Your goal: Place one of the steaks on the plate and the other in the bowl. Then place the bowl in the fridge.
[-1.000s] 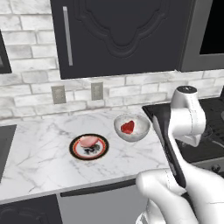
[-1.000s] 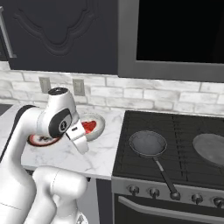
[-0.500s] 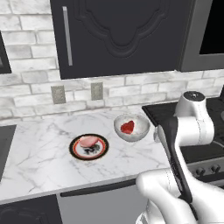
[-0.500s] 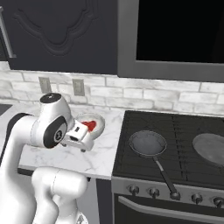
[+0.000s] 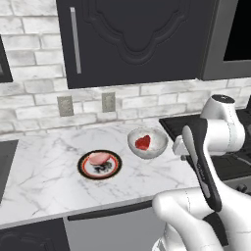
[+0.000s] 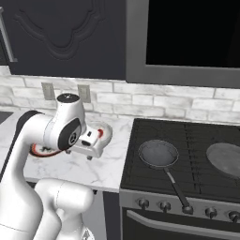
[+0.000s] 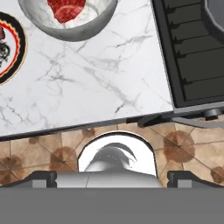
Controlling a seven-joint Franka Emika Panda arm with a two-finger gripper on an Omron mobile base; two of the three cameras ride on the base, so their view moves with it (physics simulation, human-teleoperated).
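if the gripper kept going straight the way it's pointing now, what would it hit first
Probably the bare marble counter, just short of the bowl; the open gripper holds nothing. Depth is hard to judge.

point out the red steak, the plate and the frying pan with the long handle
red steak (image 5: 143, 142), left base view, middle of the meat in the bowl
plate (image 5: 99, 172), left base view, front rim
frying pan (image 6: 158, 153), right base view, pan's inside

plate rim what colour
Dark rim with an orange-red inner ring on the plate, clearest in the left base view.

white brick backsplash (image 5: 162, 100), dark cabinets (image 5: 132, 39), marble counter (image 5: 44, 171), black stove (image 6: 187, 154).
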